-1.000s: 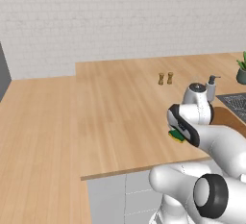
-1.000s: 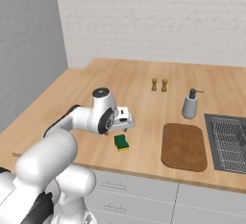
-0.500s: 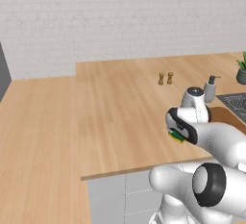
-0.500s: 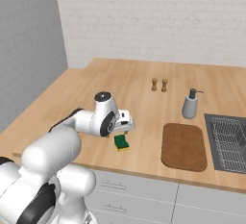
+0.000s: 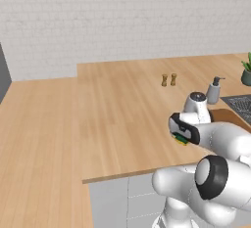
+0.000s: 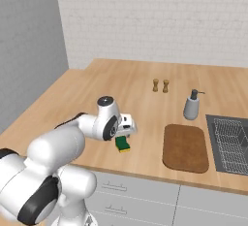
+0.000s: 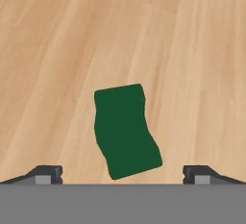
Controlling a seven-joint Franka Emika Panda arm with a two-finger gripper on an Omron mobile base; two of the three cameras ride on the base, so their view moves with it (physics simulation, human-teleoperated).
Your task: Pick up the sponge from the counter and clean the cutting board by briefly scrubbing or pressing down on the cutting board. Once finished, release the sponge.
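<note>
Hand view shows our gripper (image 7: pixel 122 177) with fingers spread wide on both sides of the sponge (image 7: pixel 125 130) at lower centre, and since a second ago it has come lower over it on the counter (image 7: pixel 192 50), so grasping comes next.

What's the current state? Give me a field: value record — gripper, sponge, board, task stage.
gripper: open, fingertips spread wide, poised above the sponge
sponge: lying flat on the counter, green side up, not gripped
cutting board: on the counter beside the sink, nothing on it
soap dispenser: upright behind the board
task stage: pre-grasp; no scrubbing done
</note>
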